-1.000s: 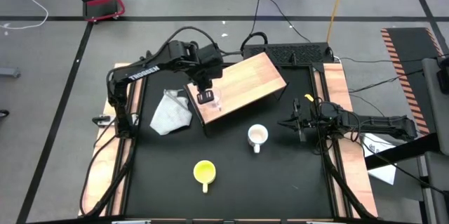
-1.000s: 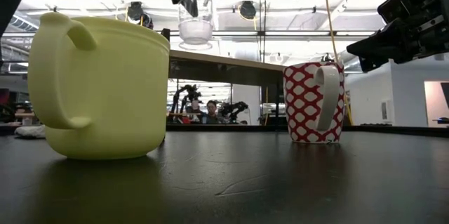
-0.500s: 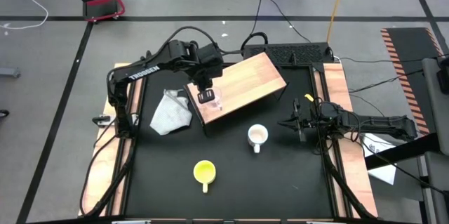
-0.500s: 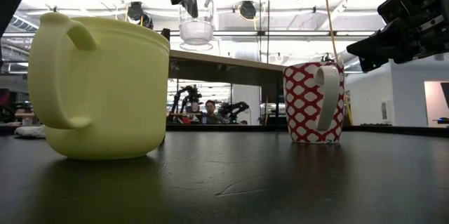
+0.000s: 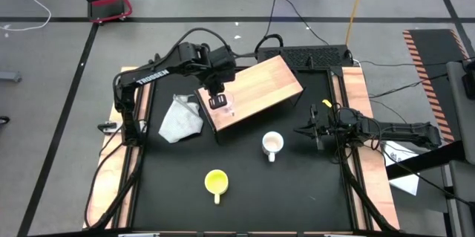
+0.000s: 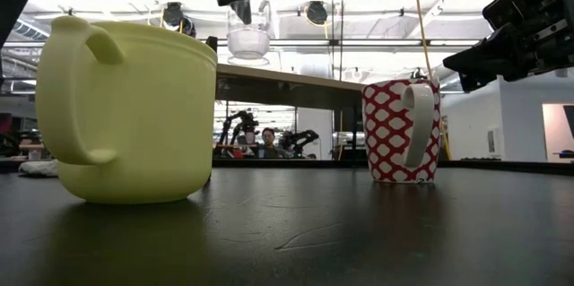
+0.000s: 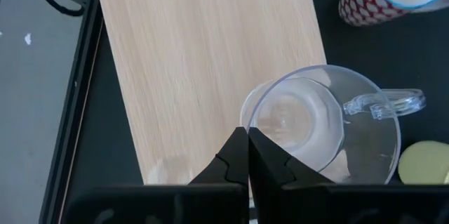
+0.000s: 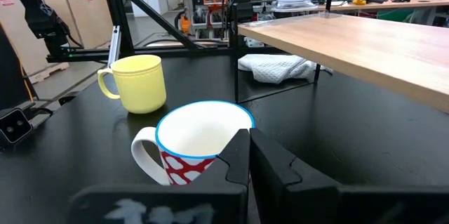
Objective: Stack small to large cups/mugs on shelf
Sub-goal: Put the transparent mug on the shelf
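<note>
My left gripper (image 5: 218, 103) is shut on the small clear glass cup (image 6: 249, 35), which it holds over the near left part of the wood-topped shelf (image 5: 256, 88). The white mug with the red pattern (image 5: 272, 145) stands upright on the black table in front of the shelf. The yellow mug (image 5: 216, 182) stands nearer the front edge. My right gripper (image 5: 313, 129) is shut and empty. It hovers level to the right of the white mug and points at it. My left gripper pinches the glass cup's rim wall (image 7: 243, 114) between its two fingers, on the side opposite the cup's handle (image 7: 386, 103). The fingers come from above and point down. The cup hangs upright below them, its base a little above the shelf top (image 7: 203, 62).
A crumpled white-grey cloth (image 5: 180, 118) lies on the table to the left of the shelf. Wooden rails run along the table's left and right sides. There is open black tabletop between the two mugs and the front edge.
</note>
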Robot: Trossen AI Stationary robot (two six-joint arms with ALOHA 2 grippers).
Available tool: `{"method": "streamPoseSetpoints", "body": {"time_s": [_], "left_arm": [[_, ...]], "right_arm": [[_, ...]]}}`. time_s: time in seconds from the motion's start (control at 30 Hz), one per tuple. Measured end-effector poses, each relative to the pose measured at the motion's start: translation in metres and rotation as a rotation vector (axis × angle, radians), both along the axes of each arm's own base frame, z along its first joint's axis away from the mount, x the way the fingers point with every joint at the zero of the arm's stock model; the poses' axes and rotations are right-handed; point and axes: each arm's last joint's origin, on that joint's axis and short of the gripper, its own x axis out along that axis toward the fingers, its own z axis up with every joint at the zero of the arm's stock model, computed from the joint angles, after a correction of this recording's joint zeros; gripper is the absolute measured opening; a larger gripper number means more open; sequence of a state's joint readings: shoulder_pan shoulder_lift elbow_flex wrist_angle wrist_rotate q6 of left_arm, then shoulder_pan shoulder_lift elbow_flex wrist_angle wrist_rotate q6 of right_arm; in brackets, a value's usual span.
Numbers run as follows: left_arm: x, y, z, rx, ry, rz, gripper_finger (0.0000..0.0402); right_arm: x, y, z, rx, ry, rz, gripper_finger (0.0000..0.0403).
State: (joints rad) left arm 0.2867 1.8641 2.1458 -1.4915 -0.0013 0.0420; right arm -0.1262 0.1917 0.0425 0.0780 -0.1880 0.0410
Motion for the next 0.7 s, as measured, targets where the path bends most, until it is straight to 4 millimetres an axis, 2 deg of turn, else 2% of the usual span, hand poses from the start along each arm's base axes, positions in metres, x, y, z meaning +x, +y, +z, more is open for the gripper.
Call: {"method": "streamPoseSetpoints", "body": {"time_s": [0.47,0.7], "left_arm": [[0.001,0.000,0.000,0.010,-0.004,0.036,0.0000],[0.001,-0.001,-0.015,0.010,0.070,0.057,0.0000]], "right_arm": [[0.000,0.000,0.000,0.000,-0.004,0.000,0.0000],[0.000,0.000,0.001,-0.002,-0.015,0.000,0.0000]]}}
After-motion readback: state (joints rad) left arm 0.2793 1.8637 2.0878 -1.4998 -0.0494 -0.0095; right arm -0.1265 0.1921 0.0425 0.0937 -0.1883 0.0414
